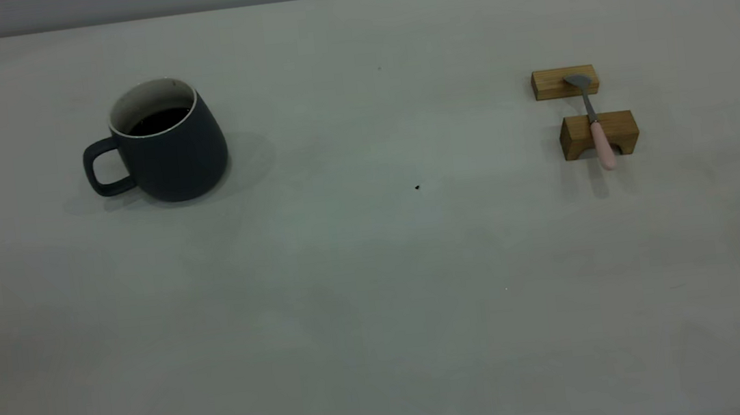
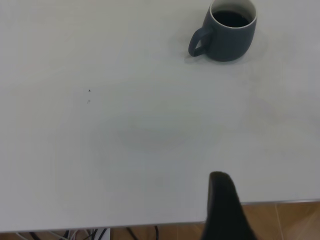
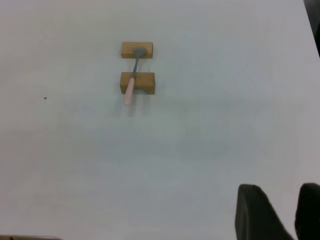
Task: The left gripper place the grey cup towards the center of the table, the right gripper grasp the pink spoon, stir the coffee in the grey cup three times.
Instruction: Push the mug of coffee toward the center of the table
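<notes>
The grey cup (image 1: 167, 146) stands upright at the table's (image 1: 378, 289) left, handle pointing outward, with dark coffee (image 1: 158, 121) inside. The cup (image 2: 227, 30) also shows in the left wrist view, far ahead of my left gripper (image 2: 223, 197), which hangs over the table's near edge. The pink spoon (image 1: 593, 122) rests across two tan wooden blocks at the right, bowl on the far block, handle overhanging the near one. In the right wrist view the spoon (image 3: 133, 75) lies well ahead of my right gripper (image 3: 281, 192), which is open by a narrow gap and empty. Neither gripper appears in the exterior view.
The far wooden block (image 1: 564, 82) and the arch-shaped near block (image 1: 599, 135) carry the spoon. A tiny dark speck (image 1: 417, 187) marks the table's middle. Wide bare surface lies between cup and blocks. Brown floor and cables show past the table edge (image 2: 150, 225).
</notes>
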{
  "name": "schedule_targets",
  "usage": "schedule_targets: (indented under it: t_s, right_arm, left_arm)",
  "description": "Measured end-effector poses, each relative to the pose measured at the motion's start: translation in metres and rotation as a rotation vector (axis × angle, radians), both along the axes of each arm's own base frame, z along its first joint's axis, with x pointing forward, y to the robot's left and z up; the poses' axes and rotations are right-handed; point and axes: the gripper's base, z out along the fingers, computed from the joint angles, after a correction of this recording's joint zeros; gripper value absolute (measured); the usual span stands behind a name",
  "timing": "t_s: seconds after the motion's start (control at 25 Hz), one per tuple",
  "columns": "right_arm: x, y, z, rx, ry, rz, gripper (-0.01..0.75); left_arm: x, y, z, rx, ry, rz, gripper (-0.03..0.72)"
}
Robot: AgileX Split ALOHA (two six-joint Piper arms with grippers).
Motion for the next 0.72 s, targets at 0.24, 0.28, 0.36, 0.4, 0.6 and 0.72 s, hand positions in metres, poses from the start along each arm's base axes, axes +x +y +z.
schedule_targets:
  t_s: [0.24, 0.28, 0.36, 0.4, 0.6, 0.72]
  right_arm:
    - [0.000, 0.000, 0.000, 0.000, 0.000, 0.000, 0.239]
    - [0.000, 0.000, 0.000, 0.000, 0.000, 0.000, 0.239]
    - [0.000, 0.000, 0.000, 0.000, 0.000, 0.000, 0.239]
    - [0.000, 0.000, 0.000, 0.000, 0.000, 0.000, 0.239]
    - [0.000, 0.000, 0.000, 0.000, 0.000, 0.000, 0.239]
    - [0.000, 0.000, 0.000, 0.000, 0.000, 0.000, 0.239]
  left_arm:
    - [0.002, 0.000, 0.008, -0.023, -0.031, 0.018, 0.528]
    - [0.004, 0.000, 0.014, -0.034, -0.029, 0.028, 0.528]
    - [0.015, 0.000, 0.026, -0.054, 0.008, 0.042, 0.528]
    - [0.021, 0.001, 0.031, -0.062, 0.027, 0.049, 0.528]
    - [0.077, 0.002, 0.036, -0.072, 0.222, 0.065, 0.528]
    - [0.115, 0.004, 0.028, -0.070, 0.277, 0.071, 0.528]
